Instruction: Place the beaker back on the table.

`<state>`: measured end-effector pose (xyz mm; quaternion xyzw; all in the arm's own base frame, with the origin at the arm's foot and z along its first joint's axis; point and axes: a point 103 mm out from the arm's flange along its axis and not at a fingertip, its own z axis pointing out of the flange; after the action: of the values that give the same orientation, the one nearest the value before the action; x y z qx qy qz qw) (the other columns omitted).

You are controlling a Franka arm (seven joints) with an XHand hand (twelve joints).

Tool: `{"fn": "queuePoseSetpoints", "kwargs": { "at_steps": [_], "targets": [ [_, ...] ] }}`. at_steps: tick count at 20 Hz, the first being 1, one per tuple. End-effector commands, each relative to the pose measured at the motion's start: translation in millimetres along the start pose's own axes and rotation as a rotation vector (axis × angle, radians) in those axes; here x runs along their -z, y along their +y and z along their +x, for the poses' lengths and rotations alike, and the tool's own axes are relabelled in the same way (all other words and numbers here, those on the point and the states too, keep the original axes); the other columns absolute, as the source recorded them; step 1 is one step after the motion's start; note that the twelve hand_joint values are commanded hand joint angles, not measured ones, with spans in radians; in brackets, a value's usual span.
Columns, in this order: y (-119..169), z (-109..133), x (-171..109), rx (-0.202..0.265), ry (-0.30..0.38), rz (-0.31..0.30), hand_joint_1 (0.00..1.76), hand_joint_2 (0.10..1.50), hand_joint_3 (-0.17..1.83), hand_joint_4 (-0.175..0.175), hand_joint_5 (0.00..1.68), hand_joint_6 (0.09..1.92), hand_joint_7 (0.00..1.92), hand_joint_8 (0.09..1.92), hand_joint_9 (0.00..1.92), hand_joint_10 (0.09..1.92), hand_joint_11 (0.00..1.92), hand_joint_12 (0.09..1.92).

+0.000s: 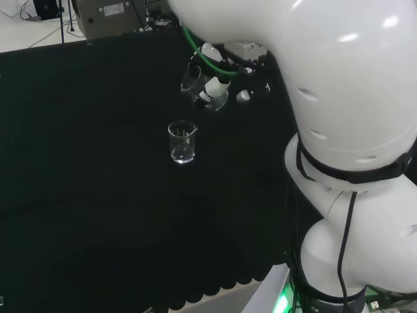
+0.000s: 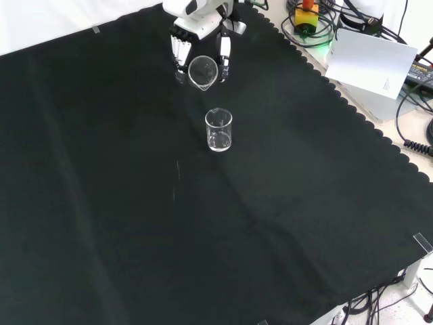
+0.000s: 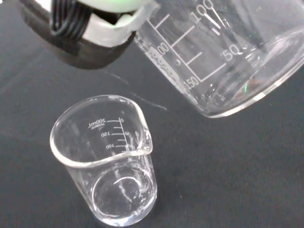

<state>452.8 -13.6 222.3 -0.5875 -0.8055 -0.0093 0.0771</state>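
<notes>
The hand [image 2: 197,27] holds a clear glass beaker [image 2: 203,72] above the black cloth, its fingers [image 2: 179,53] and thumb curled round the beaker's wall. This held beaker [image 1: 193,81] is tipped on its side, its mouth facing the front camera. In the wrist view the held beaker [image 3: 223,57] looms close, printed scale showing, beside a part of the hand [image 3: 80,38]. A second clear beaker [image 2: 218,130] stands upright on the cloth just in front of the hand in the front view. The standing beaker [image 1: 182,142] [image 3: 107,161] is apart from the held one.
The cloth's scalloped edge [image 2: 352,112] runs along the right of the front view; past it lie a white box [image 2: 372,62], cables and a red and yellow button [image 2: 306,12]. A grey device [image 1: 111,16] sits beyond the cloth's far edge in the head view.
</notes>
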Motion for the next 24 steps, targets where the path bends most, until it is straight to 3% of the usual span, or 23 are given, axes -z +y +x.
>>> {"fn": "queuePoseSetpoints", "kwargs": {
  "at_steps": [1,9,24],
  "targets": [
    [16,-11,-3,0.025,0.103,-0.064,1.3,1.04,-0.17,-0.089,1.29,0.44,1.48,0.33,1.56,0.65,1.31,0.68],
    [48,-34,-24,-0.031,0.299,-0.103,1.3,1.05,-0.17,-0.08,1.26,0.49,1.45,0.37,1.54,0.63,1.3,0.67],
    [98,-62,-72,-0.083,0.438,-0.123,1.29,1.05,-0.17,-0.054,1.23,0.55,1.44,0.37,1.51,0.55,1.29,0.64]
  ]
}}
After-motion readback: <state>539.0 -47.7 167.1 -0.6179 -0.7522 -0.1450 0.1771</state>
